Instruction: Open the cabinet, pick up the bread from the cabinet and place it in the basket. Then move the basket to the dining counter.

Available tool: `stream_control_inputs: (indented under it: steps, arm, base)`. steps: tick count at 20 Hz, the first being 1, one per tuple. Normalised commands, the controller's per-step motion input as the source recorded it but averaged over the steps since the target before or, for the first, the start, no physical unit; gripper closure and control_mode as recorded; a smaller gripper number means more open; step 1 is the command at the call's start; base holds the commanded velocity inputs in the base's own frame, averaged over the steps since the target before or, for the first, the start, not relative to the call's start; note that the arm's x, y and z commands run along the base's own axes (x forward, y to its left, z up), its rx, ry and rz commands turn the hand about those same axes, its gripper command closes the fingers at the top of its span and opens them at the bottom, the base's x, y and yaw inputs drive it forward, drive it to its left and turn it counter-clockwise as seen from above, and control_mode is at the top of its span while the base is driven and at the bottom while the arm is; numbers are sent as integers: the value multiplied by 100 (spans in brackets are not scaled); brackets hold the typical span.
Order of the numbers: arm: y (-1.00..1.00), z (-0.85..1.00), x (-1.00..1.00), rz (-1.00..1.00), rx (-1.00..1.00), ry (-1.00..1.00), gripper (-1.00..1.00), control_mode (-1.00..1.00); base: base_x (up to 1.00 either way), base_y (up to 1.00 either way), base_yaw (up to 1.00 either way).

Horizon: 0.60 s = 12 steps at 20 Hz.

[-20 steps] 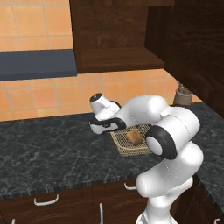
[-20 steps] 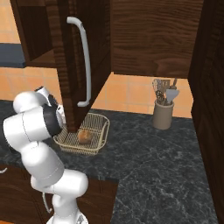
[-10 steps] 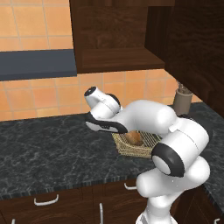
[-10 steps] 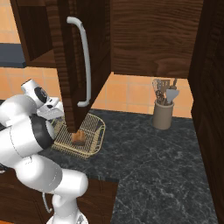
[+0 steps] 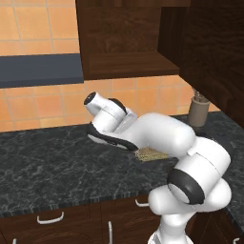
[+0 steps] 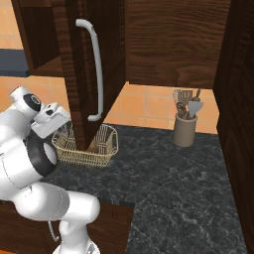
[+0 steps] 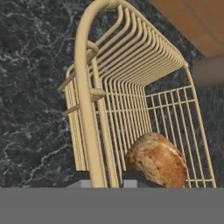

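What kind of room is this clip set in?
A rendered home kitchen, most likely: a black granite counter under dark wood cabinets, an orange tiled backsplash, and a utensil crock. A wire basket holding bread hangs just above the counter.

One basket, one bread, seemingly.

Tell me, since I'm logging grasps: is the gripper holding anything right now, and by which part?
The gripper straddles the basket at its thick rim wire, one fingertip each side. It is clamped shut. The bread lies inside, ungripped.
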Motion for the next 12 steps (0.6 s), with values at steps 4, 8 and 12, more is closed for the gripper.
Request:
stream_control_inputs:
  steps: [4, 8, 12]
  arm:
    - [23, 26, -38, 29, -13, -1, 100, -100]
    - [6, 42, -58, 22, -9, -13, 100, -100]
    - [0, 54, -35, 23, -6, -5, 100, -100]
  base:
    - [0, 0, 0]
    - [0, 0, 0]
    - [0, 0, 0]
